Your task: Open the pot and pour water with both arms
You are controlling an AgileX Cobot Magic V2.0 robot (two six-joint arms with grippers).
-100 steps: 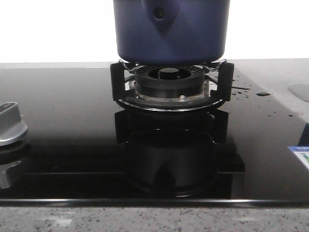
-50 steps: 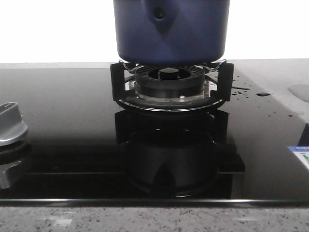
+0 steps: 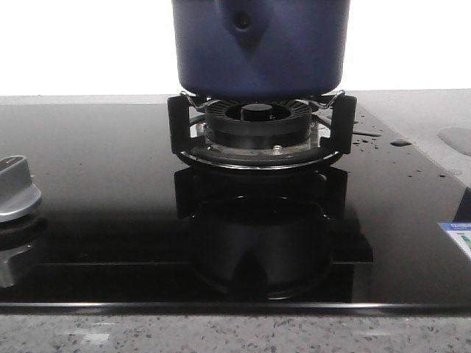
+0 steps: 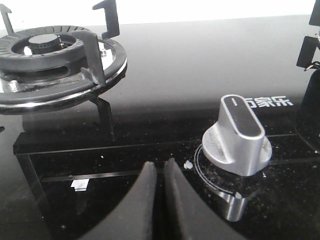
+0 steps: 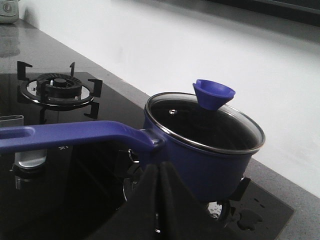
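The navy-blue pot (image 3: 259, 48) stands on the burner grate (image 3: 261, 132) of a black glass hob; its top is cut off in the front view. In the right wrist view the pot (image 5: 200, 157) carries a glass lid (image 5: 205, 122) with a blue cone knob (image 5: 213, 95) and a long blue handle (image 5: 75, 134). My right gripper (image 5: 159, 167) is shut and empty, just short of the pot below the handle joint. My left gripper (image 4: 158, 165) is shut and empty over the hob beside a silver control knob (image 4: 240, 136). Neither gripper shows in the front view.
A second burner (image 4: 47, 57) with black grate prongs stands beyond the left gripper, also seen in the right wrist view (image 5: 59, 89). A silver knob (image 3: 16, 187) sits at the hob's left. Water drops (image 3: 368, 136) lie right of the pot. A grey stone counter (image 3: 235, 334) runs along the front.
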